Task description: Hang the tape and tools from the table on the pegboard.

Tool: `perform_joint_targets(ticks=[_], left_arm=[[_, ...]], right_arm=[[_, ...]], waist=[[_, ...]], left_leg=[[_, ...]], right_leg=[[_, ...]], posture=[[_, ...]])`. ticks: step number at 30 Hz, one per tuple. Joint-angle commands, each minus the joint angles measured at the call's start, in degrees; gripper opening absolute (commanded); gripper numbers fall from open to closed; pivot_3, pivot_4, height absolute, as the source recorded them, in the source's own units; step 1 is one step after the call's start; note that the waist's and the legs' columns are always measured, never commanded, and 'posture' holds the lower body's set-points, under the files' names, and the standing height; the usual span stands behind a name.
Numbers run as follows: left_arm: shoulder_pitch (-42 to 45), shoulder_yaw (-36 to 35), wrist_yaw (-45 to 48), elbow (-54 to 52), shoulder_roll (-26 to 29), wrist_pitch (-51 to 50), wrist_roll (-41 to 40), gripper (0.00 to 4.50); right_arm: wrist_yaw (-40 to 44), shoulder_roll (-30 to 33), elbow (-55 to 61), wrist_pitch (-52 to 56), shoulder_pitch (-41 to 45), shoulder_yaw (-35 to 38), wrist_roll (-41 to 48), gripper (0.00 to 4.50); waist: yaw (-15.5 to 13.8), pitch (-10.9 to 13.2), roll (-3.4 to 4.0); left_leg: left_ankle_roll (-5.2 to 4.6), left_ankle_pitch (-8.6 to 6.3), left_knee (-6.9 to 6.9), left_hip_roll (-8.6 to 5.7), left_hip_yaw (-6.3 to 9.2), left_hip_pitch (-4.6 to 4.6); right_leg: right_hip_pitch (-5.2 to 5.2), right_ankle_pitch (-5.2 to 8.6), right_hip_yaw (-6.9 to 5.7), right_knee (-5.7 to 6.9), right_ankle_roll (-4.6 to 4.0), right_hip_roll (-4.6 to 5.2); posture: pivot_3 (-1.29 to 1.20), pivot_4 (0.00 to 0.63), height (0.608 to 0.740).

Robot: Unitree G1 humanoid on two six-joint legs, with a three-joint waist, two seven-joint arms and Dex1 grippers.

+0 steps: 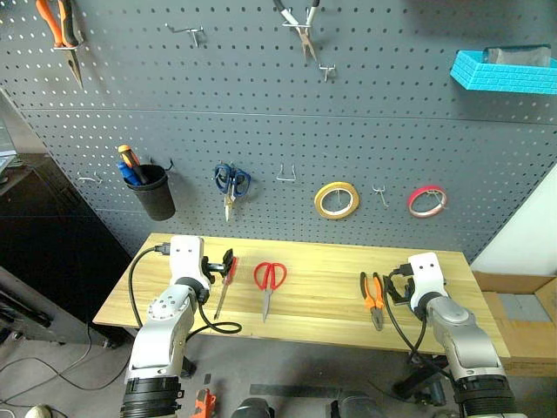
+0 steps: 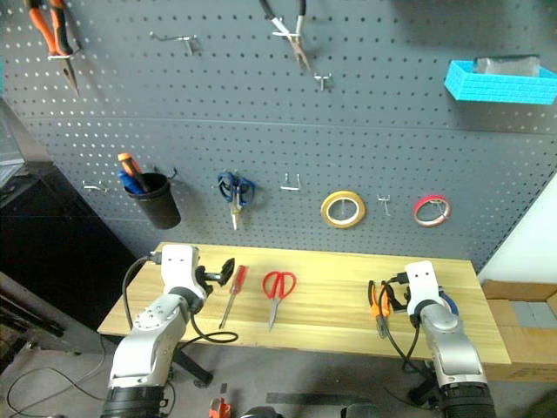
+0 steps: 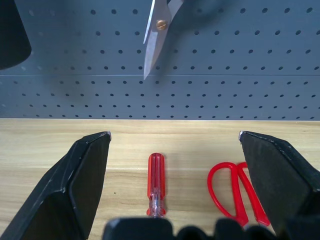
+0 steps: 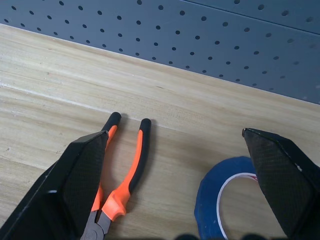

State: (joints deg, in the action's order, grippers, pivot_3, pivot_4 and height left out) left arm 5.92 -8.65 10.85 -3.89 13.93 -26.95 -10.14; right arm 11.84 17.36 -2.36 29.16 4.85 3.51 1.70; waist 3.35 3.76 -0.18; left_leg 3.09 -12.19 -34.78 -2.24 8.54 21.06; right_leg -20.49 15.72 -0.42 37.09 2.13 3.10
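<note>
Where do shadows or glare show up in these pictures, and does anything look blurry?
Left eye view: even light, soft shadows beside the scissors and pliers on the table. Left wrist view: the screwdriver is sharp, with a thin shine along its handle; the near fingers look soft. Right wrist view: pliers cast a faint shadow; the tape is cut off at the edge.

A light-wood bench (image 1: 331,305) carries a red screwdriver (image 1: 224,287), red scissors (image 1: 268,283), orange-and-black pliers (image 1: 373,299) and blue tape (image 4: 225,200).
</note>
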Motion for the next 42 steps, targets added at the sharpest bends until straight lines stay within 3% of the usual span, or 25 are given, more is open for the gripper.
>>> perform_joint_targets(ticks=[1, 35, 42], left_arm=[[1.2, 0.0, 1.0, -1.5, 1.0, -0.8, -0.4, 4.43], [2.1, 0.2, 1.5, -1.6, 0.8, -1.8, -0.5, 4.43], [5.4, 11.0, 11.2, -0.3, 1.6, -0.7, 0.3, 4.43]], right_arm=[[-0.6, -0.1, 2.6, -0.2, 0.0, 1.5, 0.5, 4.5], [-1.1, 0.2, 3.6, 0.7, -0.7, 2.1, 0.4, 4.5], [4.3, 3.9, -0.4, 0.2, 1.3, 1.0, 0.7, 4.5]], waist=[[0.0, 0.0, 0.0], [0.1, 0.7, -0.03], [0.0, 1.6, 0.06]], left_leg=[[0.0, 0.0, 0.0, 0.0, 0.0, 0.0], [0.03, -0.02, 0.02, 0.01, 0.0, 0.07], [0.02, -0.01, -0.01, -0.02, -0.01, 0.23]], right_leg=[[0.0, 0.0, 0.0, 0.0, 0.0, 0.0], [-0.08, 0.03, 0.0, -0.01, -0.02, 0.0], [-0.16, 0.01, -0.02, -0.06, 0.02, 0.01]], posture=[[-0.1, 0.004, 0.74], [-0.12, 0.03, 0.74], [-0.14, 0.069, 0.74]])
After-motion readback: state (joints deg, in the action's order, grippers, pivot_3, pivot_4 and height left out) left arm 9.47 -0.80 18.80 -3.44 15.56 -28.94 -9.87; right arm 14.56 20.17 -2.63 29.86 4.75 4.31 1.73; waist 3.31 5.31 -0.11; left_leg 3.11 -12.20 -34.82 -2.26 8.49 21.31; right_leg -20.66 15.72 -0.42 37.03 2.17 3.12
